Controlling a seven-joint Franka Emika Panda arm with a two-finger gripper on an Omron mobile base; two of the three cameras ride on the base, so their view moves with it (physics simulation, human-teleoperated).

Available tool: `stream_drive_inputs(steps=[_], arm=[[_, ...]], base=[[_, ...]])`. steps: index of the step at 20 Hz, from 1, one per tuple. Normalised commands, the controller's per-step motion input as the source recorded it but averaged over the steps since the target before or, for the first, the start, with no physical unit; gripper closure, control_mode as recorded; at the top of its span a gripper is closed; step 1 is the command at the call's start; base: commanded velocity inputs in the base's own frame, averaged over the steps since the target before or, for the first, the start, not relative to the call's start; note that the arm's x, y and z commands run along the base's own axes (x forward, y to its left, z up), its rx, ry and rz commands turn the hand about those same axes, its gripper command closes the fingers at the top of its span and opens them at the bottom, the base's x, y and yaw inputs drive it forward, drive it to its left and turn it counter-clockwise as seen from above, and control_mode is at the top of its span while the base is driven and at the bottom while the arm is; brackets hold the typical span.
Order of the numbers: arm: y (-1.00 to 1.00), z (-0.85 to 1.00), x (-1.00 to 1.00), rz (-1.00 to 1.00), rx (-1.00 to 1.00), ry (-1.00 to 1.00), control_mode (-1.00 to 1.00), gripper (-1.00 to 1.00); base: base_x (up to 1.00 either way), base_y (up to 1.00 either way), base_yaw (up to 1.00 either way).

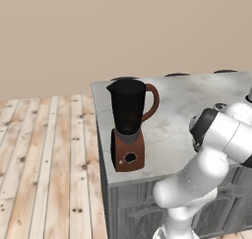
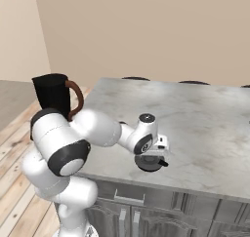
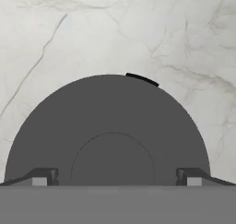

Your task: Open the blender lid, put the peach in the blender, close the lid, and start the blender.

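The grey-white marble counter carries the blender lid, lying flat directly beneath the gripper, near the counter's front edge. The blender stands upright on the counter's corner, well apart from the gripper, at its left.

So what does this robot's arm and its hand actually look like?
The arm is glossy white in fat rounded segments, with dark grey-black bands at the joints. Its gripper ends in two small dark grey fingertips. No cables show, but a dark round marking does on the wrist.
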Motion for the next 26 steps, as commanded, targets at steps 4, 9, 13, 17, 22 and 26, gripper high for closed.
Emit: stream_drive_inputs(steps=[4, 9, 13, 17, 22, 26], arm=[[0.01, -0.78, -0.15, 0.01, 0.0, 0.03, -1.0, 1.0], [0.29, -0.8, -0.22, 0.0, -0.03, 0.02, -1.0, 1.0], [0.23, -0.76, -0.22, 0.0, 0.0, 0.0, -1.0, 1.0], [0.16, -0.39, -0.25, 0.0, 0.0, 0.0, -1.0, 1.0], [0.04, 0.6, -0.24, 0.0, 0.0, -0.06, -1.0, 1.0], [0.01, 1.0, -0.07, 0.0, 0.0, -0.15, -1.0, 1.0]], base=[[0.0, 0.0, 0.0], [0.0, 0.0, 0.0], [0.0, 0.0, 0.0], [0.0, 0.0, 0.0], [0.0, 0.0, 0.0], [0.0, 0.0, 0.0]])
